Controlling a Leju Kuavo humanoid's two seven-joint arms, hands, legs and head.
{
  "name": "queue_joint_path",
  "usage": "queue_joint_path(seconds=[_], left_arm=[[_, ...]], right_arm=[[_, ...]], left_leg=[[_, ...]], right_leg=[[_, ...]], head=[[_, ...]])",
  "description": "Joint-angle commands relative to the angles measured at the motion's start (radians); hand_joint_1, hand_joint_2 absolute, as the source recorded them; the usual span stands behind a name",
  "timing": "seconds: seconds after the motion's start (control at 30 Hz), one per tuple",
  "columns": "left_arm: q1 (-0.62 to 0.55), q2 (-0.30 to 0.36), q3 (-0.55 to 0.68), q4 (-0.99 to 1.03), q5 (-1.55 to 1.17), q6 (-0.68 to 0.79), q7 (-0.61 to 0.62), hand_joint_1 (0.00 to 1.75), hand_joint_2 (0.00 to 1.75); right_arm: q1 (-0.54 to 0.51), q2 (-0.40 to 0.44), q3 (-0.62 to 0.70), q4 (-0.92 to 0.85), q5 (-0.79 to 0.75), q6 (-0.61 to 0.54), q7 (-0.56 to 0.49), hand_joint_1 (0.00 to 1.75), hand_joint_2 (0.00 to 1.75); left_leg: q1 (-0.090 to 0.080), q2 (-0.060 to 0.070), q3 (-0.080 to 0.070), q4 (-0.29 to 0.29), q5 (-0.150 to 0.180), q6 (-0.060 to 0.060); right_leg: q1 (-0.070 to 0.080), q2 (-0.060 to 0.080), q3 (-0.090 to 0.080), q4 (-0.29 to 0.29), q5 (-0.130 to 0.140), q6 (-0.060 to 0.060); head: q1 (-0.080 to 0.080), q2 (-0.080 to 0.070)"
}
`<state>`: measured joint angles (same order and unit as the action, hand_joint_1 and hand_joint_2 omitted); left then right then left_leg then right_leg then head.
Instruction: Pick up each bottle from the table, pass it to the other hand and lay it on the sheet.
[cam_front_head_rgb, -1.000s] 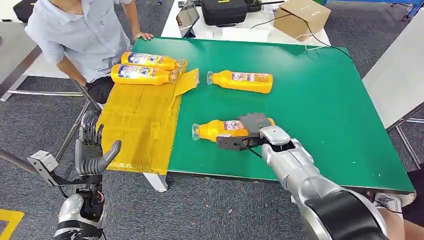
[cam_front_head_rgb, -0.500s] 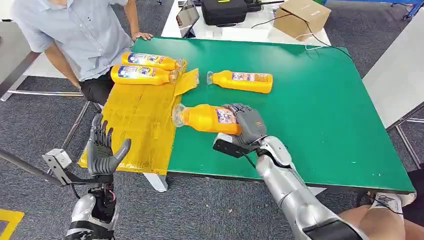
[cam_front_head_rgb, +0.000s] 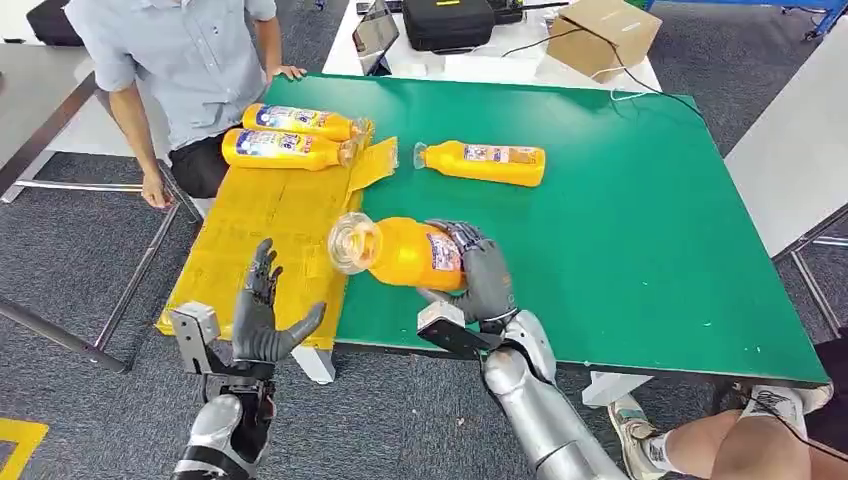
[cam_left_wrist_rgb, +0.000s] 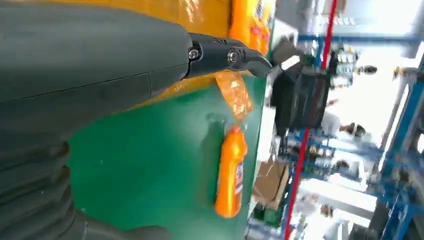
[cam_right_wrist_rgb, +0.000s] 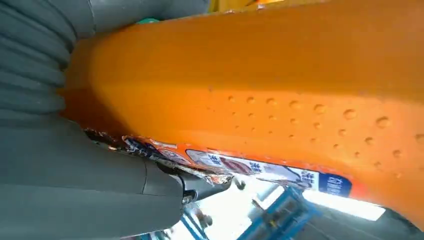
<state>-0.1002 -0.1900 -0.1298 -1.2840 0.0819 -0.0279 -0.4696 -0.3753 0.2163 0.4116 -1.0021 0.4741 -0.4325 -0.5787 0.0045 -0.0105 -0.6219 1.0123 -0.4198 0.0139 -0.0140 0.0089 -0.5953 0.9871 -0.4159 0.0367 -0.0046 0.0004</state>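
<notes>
Right now the held bottle (cam_front_head_rgb: 400, 252) is off the green table (cam_front_head_rgb: 640, 200), lifted above its near part beside the yellow sheet (cam_front_head_rgb: 270, 225), lying roughly level with its clear capped end turned toward the sheet and the camera. The right hand (cam_front_head_rgb: 478, 272) grips it around the base end, dark fingers wrapped over the label; in the right wrist view the orange body (cam_right_wrist_rgb: 280, 95) runs across the picture with a finger pressed under the label strip. The left hand (cam_front_head_rgb: 262, 318) is raised just off the near corner of the sheet, palm turned toward the bottle, fingers spread and thumb out, holding nothing and not touching the bottle. Farther along the table from the held bottle, a third bottle (cam_front_head_rgb: 485, 162) lies on its side on the green top, its cap pointing toward the sheet; the left wrist view shows it too (cam_left_wrist_rgb: 231, 172), apart from the sheet's edge. On the far end of the sheet two bottles (cam_front_head_rgb: 295, 135) lie side by side, seemingly touching, though the join is hard to judge. A folded flap of the sheet (cam_front_head_rgb: 372, 163) sits between them and the third bottle. A person in a light blue shirt (cam_front_head_rgb: 180, 60) stands at the far corner of the sheet, one hand on the table edge. Beyond the table stand a black case (cam_front_head_rgb: 448, 22) and a cardboard box (cam_front_head_rgb: 603, 35).
</notes>
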Motion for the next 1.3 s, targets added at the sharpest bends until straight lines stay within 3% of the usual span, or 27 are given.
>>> queue_joint_path(seconds=[0.03, 0.33, 0.77, 1.17, 1.3], left_arm=[[-0.004, 0.000, -0.194, 0.126, -0.148, 0.056, -0.065, 0.00, 1.75], [-0.006, 0.009, -0.201, 0.093, -0.026, -0.130, -0.028, 0.00, 1.75], [-0.029, 0.001, -0.188, 0.096, 0.056, -0.159, 0.024, 0.00, 1.75], [-0.077, -0.005, -0.211, 0.168, 0.004, -0.078, 0.046, 0.00, 1.75], [-0.094, -0.007, -0.209, 0.187, 0.029, -0.103, 0.029, 0.00, 1.75]], right_arm=[[-0.006, 0.091, 0.076, 0.200, -0.124, 0.045, -0.053, 1.75, 1.75], [-0.081, 0.074, 0.114, 0.340, -0.079, 0.087, -0.038, 1.75, 1.75], [-0.094, 0.075, 0.145, 0.408, 0.017, 0.031, -0.033, 1.75, 1.75], [-0.117, 0.090, 0.187, 0.434, 0.086, -0.016, -0.018, 1.75, 1.75], [-0.117, 0.111, 0.207, 0.457, 0.087, 0.009, -0.025, 1.75, 1.75]], left_leg=[[0.000, 0.001, 0.006, -0.002, -0.002, -0.001], [0.001, 0.003, 0.007, -0.001, -0.002, -0.001], [0.001, 0.000, 0.003, -0.001, -0.001, -0.001], [0.000, -0.001, 0.001, -0.001, 0.000, 0.000], [0.000, 0.000, 0.003, -0.001, -0.001, -0.001]], right_leg=[[0.000, 0.000, 0.006, -0.002, -0.001, -0.001], [0.001, 0.001, 0.007, -0.002, -0.002, -0.002], [0.001, -0.001, 0.003, -0.001, -0.001, -0.001], [0.000, -0.001, 0.001, 0.000, 0.000, -0.001], [0.000, -0.001, 0.003, -0.001, -0.001, -0.001]], head=[[0.000, 0.000], [0.000, 0.000], [0.000, 0.000], [0.000, 0.000], [0.000, 0.000]])
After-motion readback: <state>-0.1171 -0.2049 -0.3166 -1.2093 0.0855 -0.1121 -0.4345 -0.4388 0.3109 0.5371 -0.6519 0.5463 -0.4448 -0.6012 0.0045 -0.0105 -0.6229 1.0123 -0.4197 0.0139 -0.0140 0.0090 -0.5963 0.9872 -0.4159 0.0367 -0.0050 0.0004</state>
